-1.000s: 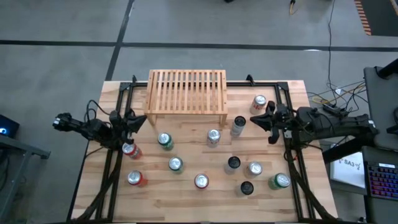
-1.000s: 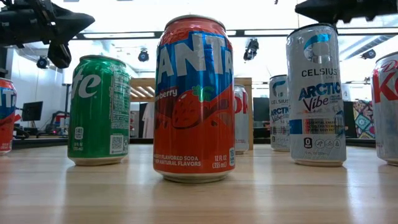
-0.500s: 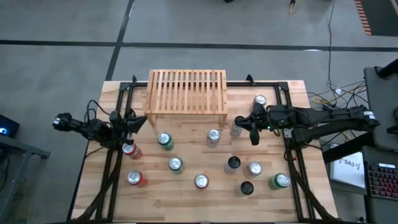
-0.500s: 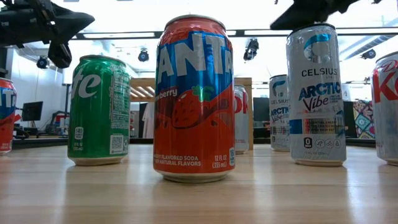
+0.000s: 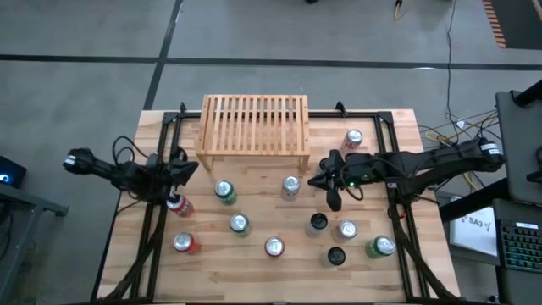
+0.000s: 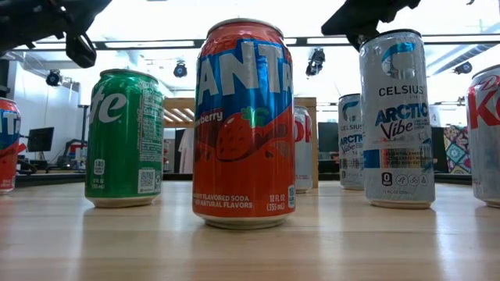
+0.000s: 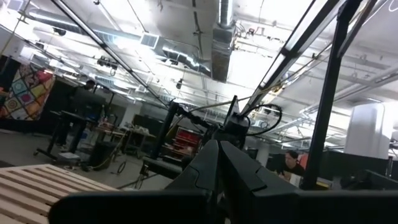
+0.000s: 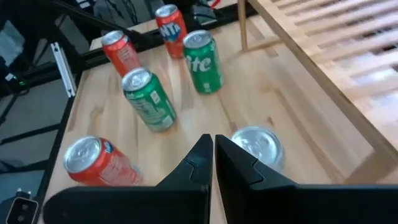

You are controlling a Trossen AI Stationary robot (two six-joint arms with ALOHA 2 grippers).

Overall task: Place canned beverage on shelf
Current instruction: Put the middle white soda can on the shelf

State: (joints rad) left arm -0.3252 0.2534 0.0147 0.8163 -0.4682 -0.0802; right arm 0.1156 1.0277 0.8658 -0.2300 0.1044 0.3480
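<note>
Approach step. Right gripper [image 5: 324, 180], fingers together and empty, hovering just right of a silver-topped can [image 5: 290, 185] before the shelf [image 5: 254, 126] at the table's far edge. Left gripper [image 5: 182, 168] likewise closed, waiting near the left edge. Next: spreading fingers, descending around a can.

In the low view, the orange can [image 6: 243, 125] shows "ANTA", "berry", "FLAVORED SODA" and "12 FL OZ (355 mL)". The tall silver can [image 6: 397, 117] reads "CELSIUS ARCTIC Vibe". In the right wrist view, a green can [image 8: 206, 61] shows the letters "ite".
</note>
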